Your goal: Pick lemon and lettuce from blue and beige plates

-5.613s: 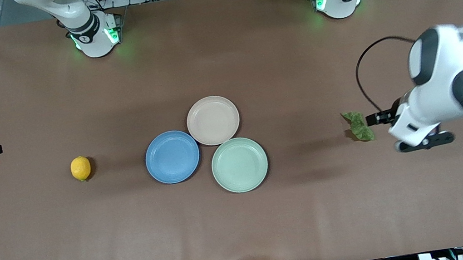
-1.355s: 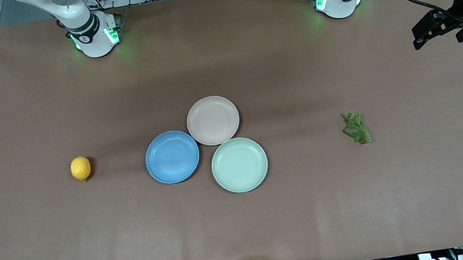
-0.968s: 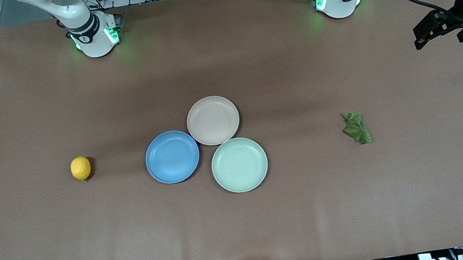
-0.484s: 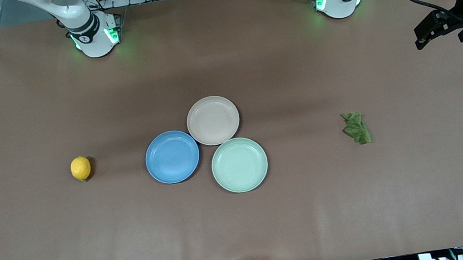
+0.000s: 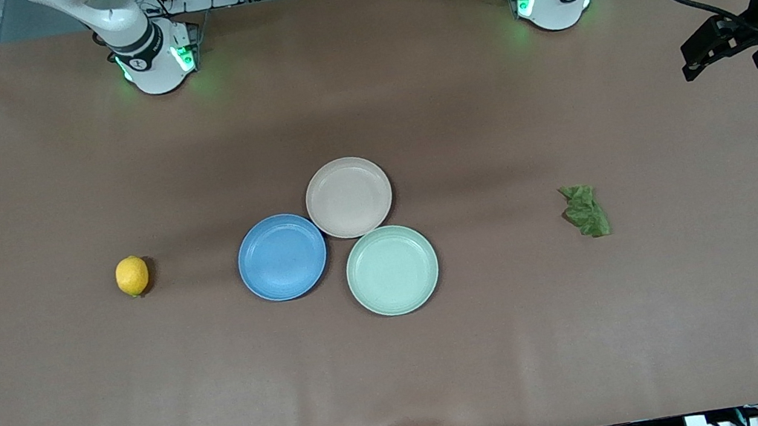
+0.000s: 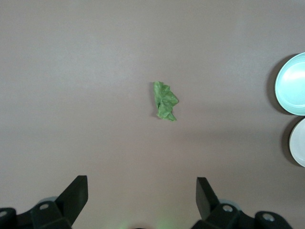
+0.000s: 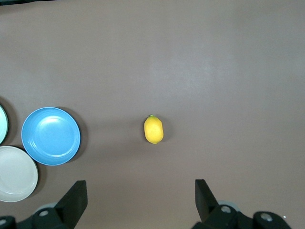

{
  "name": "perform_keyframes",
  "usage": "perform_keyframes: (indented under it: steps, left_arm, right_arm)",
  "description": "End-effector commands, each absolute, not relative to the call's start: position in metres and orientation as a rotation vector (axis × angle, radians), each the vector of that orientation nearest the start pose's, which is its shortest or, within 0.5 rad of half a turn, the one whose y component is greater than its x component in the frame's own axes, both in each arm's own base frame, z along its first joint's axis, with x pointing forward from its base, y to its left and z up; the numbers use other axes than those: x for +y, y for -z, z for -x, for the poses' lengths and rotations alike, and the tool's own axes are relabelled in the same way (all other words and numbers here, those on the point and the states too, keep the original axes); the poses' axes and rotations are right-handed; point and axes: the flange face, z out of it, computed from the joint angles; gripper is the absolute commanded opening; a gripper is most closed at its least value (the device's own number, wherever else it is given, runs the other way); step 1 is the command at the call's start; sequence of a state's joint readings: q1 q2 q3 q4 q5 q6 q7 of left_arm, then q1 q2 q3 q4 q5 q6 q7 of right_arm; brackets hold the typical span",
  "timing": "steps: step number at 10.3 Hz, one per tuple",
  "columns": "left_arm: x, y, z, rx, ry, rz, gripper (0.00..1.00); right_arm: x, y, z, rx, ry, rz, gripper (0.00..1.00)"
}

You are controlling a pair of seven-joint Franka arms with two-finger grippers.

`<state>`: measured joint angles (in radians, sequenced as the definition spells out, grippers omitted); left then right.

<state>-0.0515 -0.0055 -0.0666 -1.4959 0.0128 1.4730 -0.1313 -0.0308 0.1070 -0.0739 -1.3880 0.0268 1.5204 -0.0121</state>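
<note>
1. Your lemon point(image 5: 132, 275) sits on the bare table point(image 5: 403, 375), toward the right arm's end, well apart from the blue plate point(image 5: 282, 257).
2. Your lettuce point(image 5: 585, 210) lies crumpled on the table toward the left arm's end, well clear of the green plate point(image 5: 392, 270).
3. The beige plate point(image 5: 349, 196) touches the blue and green plates, farther from the front camera than both; all three hold nothing.
4. Your left gripper point(image 6: 142, 191) hangs high over the table near the lettuce, jaws released wide, nothing held.
5. Your right gripper point(image 7: 141, 193) hangs near the lemon, jaws spread, nothing in them.
</note>
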Motion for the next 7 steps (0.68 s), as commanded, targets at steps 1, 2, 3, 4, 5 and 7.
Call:
perform_keyframes:
  steps: [1, 2, 3, 4, 5, 7]
  left_arm:
    - [-0.0581, -0.6577, -0.5365, 0.008, -0.009, 3.111, 1.00]
    - [-0.0573, -0.6569, -0.5371, 0.005, -0.012, 3.111, 1.00]
    - [-0.0573, -0.6592, -0.5361, 0.001, -0.004, 3.111, 1.00]
    - [-0.0573, -0.6593, -0.5361, 0.005, -0.004, 3.111, 1.00]
    - [-0.0574, -0.6593, -0.5361, 0.006, -0.005, 3.113, 1.00]
    - [-0.0576, -0.6584, -0.5366, -0.004, -0.007, 3.114, 1.00]
  right_arm:
    - [-0.0556, -0.6488, -0.5770, 0.151, 0.043, 3.113, 1.00]
    - [-0.0558, -0.6488, -0.5770, 0.151, 0.043, 3.115, 1.00]
    - [-0.0558, -0.6488, -0.5770, 0.151, 0.043, 3.115, 1.00]
    - [-0.0558, -0.6488, -0.5770, 0.151, 0.043, 3.115, 1.00]
    - [-0.0551, -0.6490, -0.5772, 0.149, 0.045, 3.116, 1.00]
    - [-0.0514, -0.6489, -0.5781, 0.133, 0.045, 3.153, 1.00]
